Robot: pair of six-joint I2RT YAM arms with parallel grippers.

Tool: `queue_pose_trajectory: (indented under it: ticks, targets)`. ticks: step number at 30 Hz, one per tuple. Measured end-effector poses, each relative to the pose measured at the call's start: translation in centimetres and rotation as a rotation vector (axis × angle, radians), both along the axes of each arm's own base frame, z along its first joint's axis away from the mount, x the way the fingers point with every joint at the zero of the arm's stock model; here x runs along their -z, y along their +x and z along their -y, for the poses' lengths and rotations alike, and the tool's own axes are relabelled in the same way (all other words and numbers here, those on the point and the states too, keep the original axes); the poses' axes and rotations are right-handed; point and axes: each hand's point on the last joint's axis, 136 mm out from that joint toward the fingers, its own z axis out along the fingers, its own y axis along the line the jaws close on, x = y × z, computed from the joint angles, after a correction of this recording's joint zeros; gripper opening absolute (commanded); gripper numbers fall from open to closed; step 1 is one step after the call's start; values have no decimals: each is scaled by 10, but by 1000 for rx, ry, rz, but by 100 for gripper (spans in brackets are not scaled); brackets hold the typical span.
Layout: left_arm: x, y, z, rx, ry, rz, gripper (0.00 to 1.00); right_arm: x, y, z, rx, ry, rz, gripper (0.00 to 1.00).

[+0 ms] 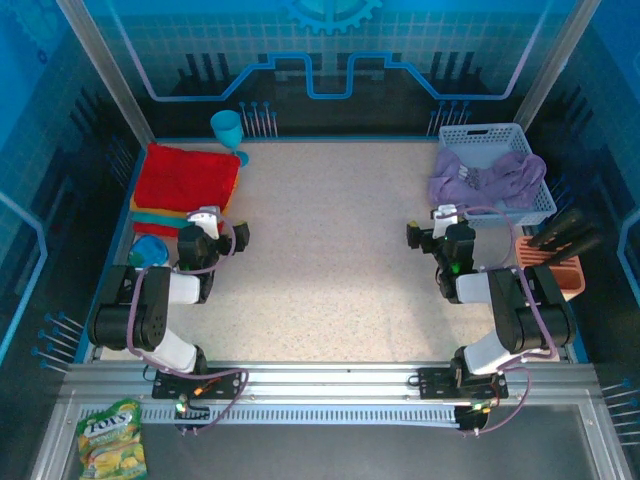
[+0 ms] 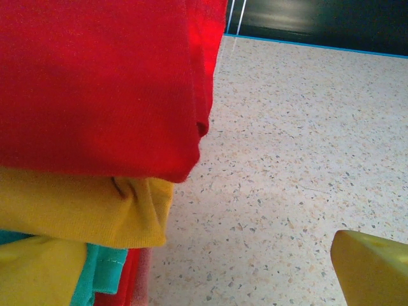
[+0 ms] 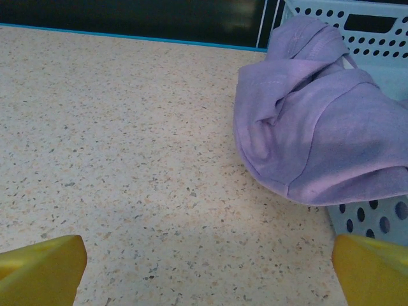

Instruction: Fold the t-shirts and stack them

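Note:
A folded stack of t-shirts lies at the table's back left, with a red one (image 1: pixel 185 178) (image 2: pixel 95 83) on top, a yellow-orange one (image 2: pixel 76 210) under it and a teal edge (image 2: pixel 105 268) lower down. The lavender-purple t-shirt (image 1: pixel 485 178) (image 3: pixel 319 134) is crumpled in the pale blue basket (image 1: pixel 480 130) (image 3: pixel 376 220) and hangs over its near-left rim. My left gripper (image 1: pixel 222 222) (image 2: pixel 204 280) stands open just right of the stack's near corner, holding nothing. Just off the basket's near-left corner, my right gripper (image 1: pixel 430 222) (image 3: pixel 207 274) is open over bare tabletop, the lavender tee ahead to its right.
A teal goblet (image 1: pixel 228 128) stands behind the stack. A blue cup (image 1: pixel 148 250) sits beside the left arm. An orange holder with black tools (image 1: pixel 555 265) is right of the right arm. A snack bag (image 1: pixel 112 440) lies below the front rail. The speckled tabletop (image 1: pixel 330 250) spreads between the arms.

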Motion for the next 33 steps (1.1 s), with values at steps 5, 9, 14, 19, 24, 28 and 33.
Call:
queue_pose_trajectory:
  ticks: [5, 9, 14, 19, 24, 28, 33]
  targets:
    - [-10, -4, -6, -35, 8, -32, 99, -8, -5, -6, 6, -35, -16, 100]
    - [-73, 9, -15, -84, 18, 39, 99, -53, 8, -13, 20, -59, 12, 100]
    - [-164, 32, -18, -111, -25, 62, 99, -128, 33, -18, 39, -7, 25, 100]
    - [-207, 29, -2, -53, -127, -9, 99, -188, 60, -17, 87, 43, -30, 100]
    - [-175, 0, 16, 6, -208, -204, 99, -198, 83, -7, 162, 83, -149, 100]
    - [-154, -30, 27, 43, -252, -277, 99, -173, 107, 15, 241, 149, -291, 94]
    - [-140, -57, 33, 65, -267, -298, 99, -113, 118, 42, 332, 183, -482, 83]
